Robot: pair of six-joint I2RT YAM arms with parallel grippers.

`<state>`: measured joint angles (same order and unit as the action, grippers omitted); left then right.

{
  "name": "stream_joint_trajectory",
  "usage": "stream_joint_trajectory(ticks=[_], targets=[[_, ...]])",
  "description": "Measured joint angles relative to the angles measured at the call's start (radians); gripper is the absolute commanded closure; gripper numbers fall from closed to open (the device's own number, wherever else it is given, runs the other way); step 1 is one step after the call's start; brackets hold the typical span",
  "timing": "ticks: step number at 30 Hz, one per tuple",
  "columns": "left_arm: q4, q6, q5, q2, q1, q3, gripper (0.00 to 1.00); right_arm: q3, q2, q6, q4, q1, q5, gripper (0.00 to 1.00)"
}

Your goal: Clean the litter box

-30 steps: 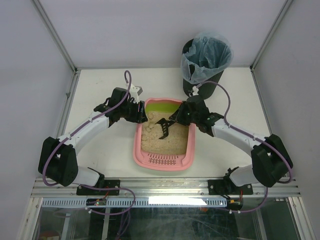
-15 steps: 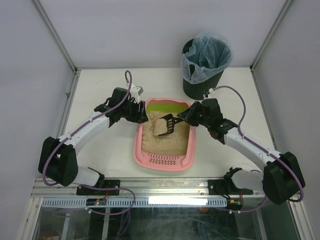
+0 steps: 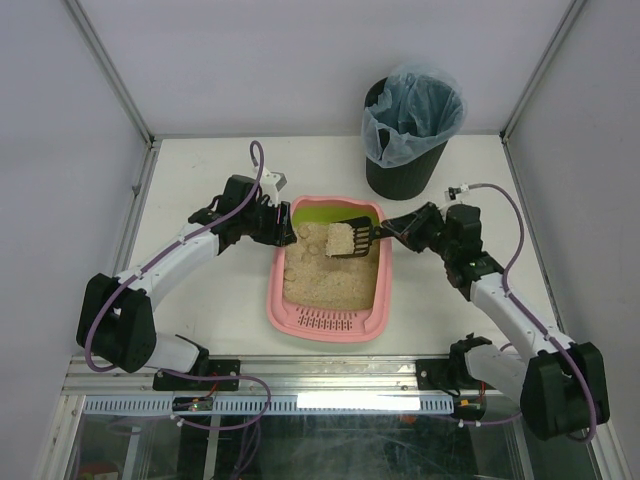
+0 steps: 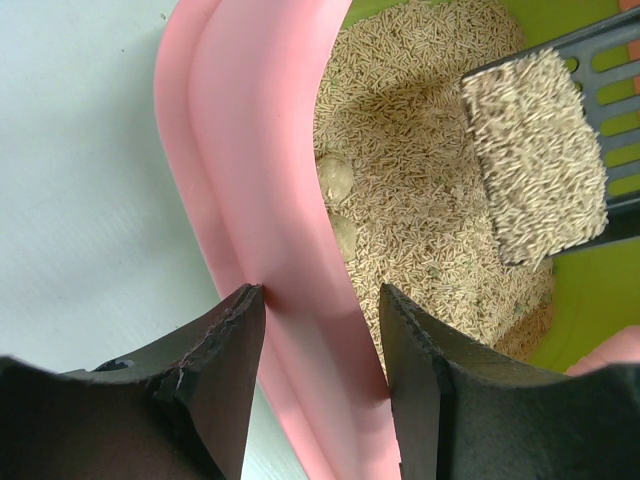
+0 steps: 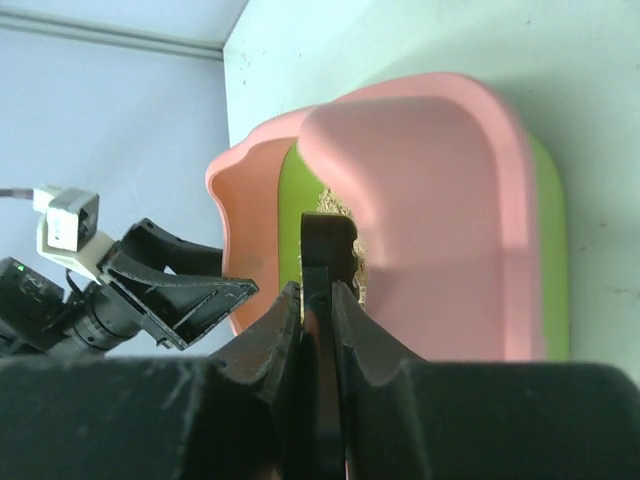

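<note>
The pink litter box (image 3: 325, 322) with beige litter sits mid-table, its lime-green end far and its slotted rim near. My left gripper (image 3: 283, 232) straddles the box's left wall, one jaw on each side of the pink rim (image 4: 260, 150), pressing on it. My right gripper (image 3: 392, 233) is shut on the handle of the black slotted scoop (image 3: 350, 240). The scoop is held level above the box's far end, loaded with a slab of litter (image 4: 535, 150). In the right wrist view the scoop (image 5: 328, 245) shows edge-on between the fingers.
A black round bin (image 3: 405, 120) with a bluish bag stands at the back right, behind the right arm. Pale round clumps (image 4: 333, 178) lie in the litter by the left wall. Metal frame rails edge the table on both sides.
My right arm has lifted the scoop out of the litter with a load, levelled it and drawn back to the right. The left arm has not moved.
</note>
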<state>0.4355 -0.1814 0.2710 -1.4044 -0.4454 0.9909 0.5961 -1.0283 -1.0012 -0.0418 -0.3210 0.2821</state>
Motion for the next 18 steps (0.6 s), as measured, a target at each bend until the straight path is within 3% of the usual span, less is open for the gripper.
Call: stream_joint_trajectory(ticks=[5,11,18], targets=[[0.0,0.0,0.0,0.0,0.0,0.0,0.51,-0.073,0.0,-0.079,-0.129,0.124,0.164,1.0],[0.0,0.0,0.0,0.0,0.0,0.0,0.51,-0.1,-0.042,-0.177,-0.29,0.143,0.314,1.0],[0.0,0.0,0.0,0.0,0.0,0.0,0.51,-0.143,-0.061,-0.246,-0.373,0.199,0.378,1.0]])
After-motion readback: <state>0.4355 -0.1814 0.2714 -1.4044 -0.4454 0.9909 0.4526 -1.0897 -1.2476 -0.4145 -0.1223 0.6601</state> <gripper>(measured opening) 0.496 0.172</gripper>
